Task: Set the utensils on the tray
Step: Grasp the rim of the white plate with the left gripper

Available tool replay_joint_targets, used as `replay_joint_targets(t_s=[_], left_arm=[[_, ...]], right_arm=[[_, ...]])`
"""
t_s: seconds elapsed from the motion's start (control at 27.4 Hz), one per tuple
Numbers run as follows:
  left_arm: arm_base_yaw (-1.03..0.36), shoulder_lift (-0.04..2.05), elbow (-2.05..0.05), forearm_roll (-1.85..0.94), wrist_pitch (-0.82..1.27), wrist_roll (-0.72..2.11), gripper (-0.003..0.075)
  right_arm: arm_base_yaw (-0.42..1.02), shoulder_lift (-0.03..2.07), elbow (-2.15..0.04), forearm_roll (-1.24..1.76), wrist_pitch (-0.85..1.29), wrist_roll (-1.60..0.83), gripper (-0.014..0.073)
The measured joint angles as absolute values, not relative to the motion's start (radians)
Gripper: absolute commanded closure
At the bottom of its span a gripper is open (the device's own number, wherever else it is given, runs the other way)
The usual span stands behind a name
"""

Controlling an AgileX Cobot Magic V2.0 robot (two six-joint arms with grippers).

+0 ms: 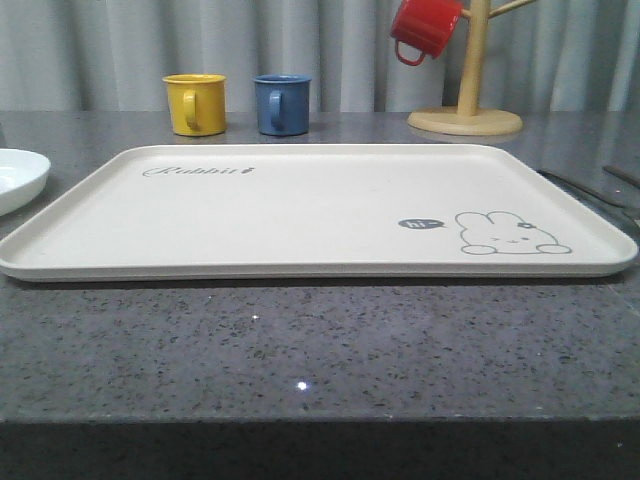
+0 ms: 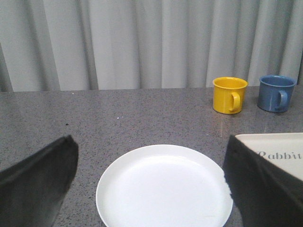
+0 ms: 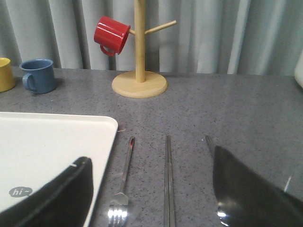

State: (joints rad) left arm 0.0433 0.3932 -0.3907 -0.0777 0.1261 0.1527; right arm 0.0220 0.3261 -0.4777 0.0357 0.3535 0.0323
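The cream tray (image 1: 300, 210) with its rabbit drawing lies bare in the middle of the counter. Left of it sits the round white plate (image 1: 15, 180). My left gripper (image 2: 151, 144) hangs open well above that plate (image 2: 163, 187), one dark finger on each side. Right of the tray (image 3: 47, 146) the fork (image 3: 124, 175), the paired chopsticks (image 3: 168, 179) and the spoon (image 3: 209, 142) lie side by side on the counter. My right gripper (image 3: 151, 156) is open over the fork and chopsticks, holding nothing. Its finger (image 3: 251, 194) hides most of the spoon.
A yellow mug (image 1: 195, 104) and a blue mug (image 1: 281, 104) stand behind the tray. A wooden mug tree (image 1: 467, 90) with a red mug (image 1: 425, 28) hanging on it stands at the back right. The dark speckled counter (image 1: 300, 340) reaches the front edge.
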Motion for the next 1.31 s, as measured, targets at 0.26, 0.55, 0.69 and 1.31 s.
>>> replay_joint_targets(t_s=[0.26, 0.55, 0.69, 1.31], left_arm=[[0.043, 0.45, -0.436, -0.089, 0.135, 0.153, 0.008], [-0.086, 0.8, -0.737, -0.071, 0.459, 0.267, 0.008], [-0.156, 1.005, -0.888, -0.038, 0.696, 0.302, 0.008], [-0.187, 1.482, -1.052, 0.027, 0.911, 0.311, 0.0393]], right_arm=[[0.022, 0.326, -0.478, 0.036, 0.354, 0.032, 0.0012], [0.022, 0.326, -0.478, 0.036, 0.354, 0.032, 0.0012], [0.022, 0.326, -0.478, 0.036, 0.354, 0.032, 0.0012], [0.022, 0.326, -0.478, 0.036, 0.354, 0.032, 0.0012]])
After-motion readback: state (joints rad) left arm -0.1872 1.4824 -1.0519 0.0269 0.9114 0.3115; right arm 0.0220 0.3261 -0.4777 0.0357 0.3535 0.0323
